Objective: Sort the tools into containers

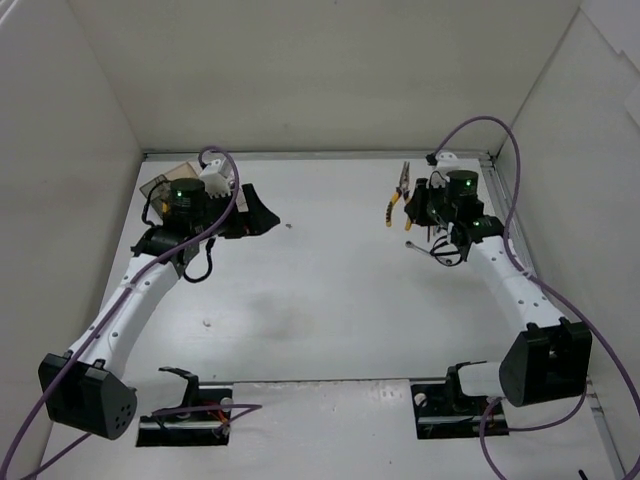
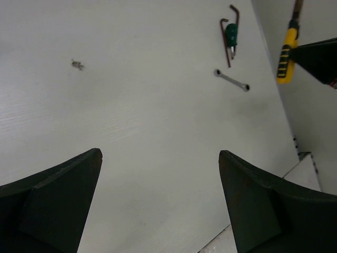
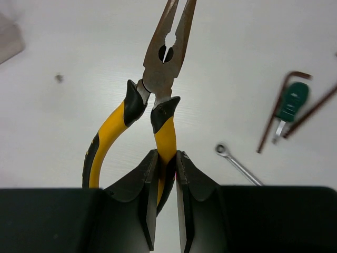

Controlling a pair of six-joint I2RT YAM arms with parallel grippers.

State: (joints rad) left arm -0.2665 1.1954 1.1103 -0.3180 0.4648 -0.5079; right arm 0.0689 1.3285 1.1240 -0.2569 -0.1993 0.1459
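Observation:
My right gripper (image 3: pixel 166 158) is shut on one yellow handle of the pliers (image 3: pixel 163 68), whose nose points away from me. In the top view the pliers (image 1: pixel 403 188) are at the back right, held by the right gripper (image 1: pixel 408 208). The green-handled screwdriver (image 3: pixel 292 101), a dark hex key (image 3: pixel 274 108) and the silver wrench (image 3: pixel 238 164) lie on the table to their right. My left gripper (image 2: pixel 160 163) is open and empty over bare table; it sees the screwdriver (image 2: pixel 231 36), wrench (image 2: pixel 231 80) and pliers (image 2: pixel 285 55) far off. The organiser tray (image 1: pixel 162 182) is at the back left, mostly hidden behind my left wrist.
White walls close in the table on the left, back and right. A small speck of debris (image 1: pixel 288 225) lies near the middle back. Purple cables (image 1: pixel 520 210) trail along both arms. Black base mounts (image 1: pixel 185 415) sit at the near edge.

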